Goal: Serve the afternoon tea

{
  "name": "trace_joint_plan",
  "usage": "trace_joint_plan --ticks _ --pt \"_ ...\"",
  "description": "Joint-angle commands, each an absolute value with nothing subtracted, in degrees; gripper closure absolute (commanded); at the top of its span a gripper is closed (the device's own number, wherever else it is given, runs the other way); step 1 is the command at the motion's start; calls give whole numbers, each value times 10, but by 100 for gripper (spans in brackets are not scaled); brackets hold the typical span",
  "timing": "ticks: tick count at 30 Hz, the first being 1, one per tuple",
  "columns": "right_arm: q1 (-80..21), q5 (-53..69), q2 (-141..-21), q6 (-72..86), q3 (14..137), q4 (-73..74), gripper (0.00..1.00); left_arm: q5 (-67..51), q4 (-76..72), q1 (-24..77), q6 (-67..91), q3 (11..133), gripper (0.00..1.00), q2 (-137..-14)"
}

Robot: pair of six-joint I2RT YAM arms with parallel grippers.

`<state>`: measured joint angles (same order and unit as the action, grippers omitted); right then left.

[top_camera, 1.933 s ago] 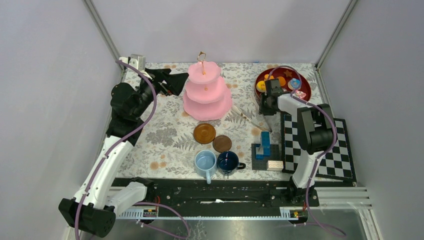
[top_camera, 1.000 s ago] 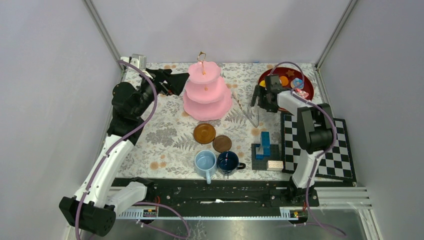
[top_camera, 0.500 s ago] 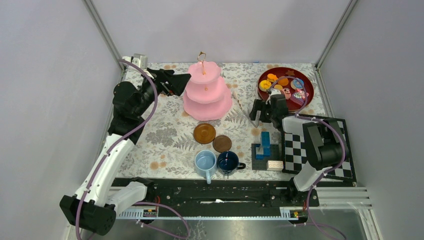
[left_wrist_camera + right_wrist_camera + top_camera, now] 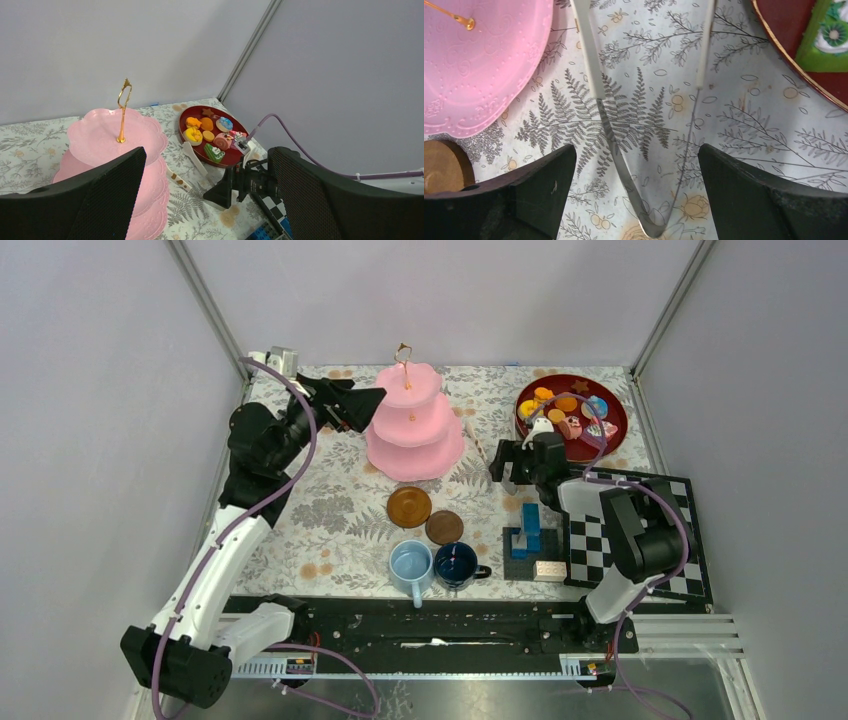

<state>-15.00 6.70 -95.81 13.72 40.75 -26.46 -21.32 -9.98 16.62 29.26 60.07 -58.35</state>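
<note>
Both grippers are standing open and empty. The right gripper (image 4: 636, 162) is hovering just above metal tongs (image 4: 590, 65) on the tablecloth, with the pink stand (image 4: 484, 65) to its left and the pastries (image 4: 565, 415) in the red tray (image 4: 571, 378) beyond its right side. The left gripper (image 4: 365, 405) is hanging just beside the stand's upper tiers.

Left arm (image 4: 215, 560) extended from its near-left base toward the far centre, left gripper (image 4: 365, 410) raised high, jaws spread wide and holding nothing; right arm (image 4: 625, 520) folded at the elbow, right gripper (image 4: 505, 468) low, pointing left, jaws wide apart and holding nothing.
</note>
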Motion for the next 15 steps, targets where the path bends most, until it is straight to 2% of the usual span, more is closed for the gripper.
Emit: trace_joint_plan --ticks 1,15 --pt "-171 34 -970 139 441 -277 0 -225 -135 171 298 598 1 -586" --pt "-213 -75 -1017 156 480 -249 0 -219 -135 184 295 595 1 -586"
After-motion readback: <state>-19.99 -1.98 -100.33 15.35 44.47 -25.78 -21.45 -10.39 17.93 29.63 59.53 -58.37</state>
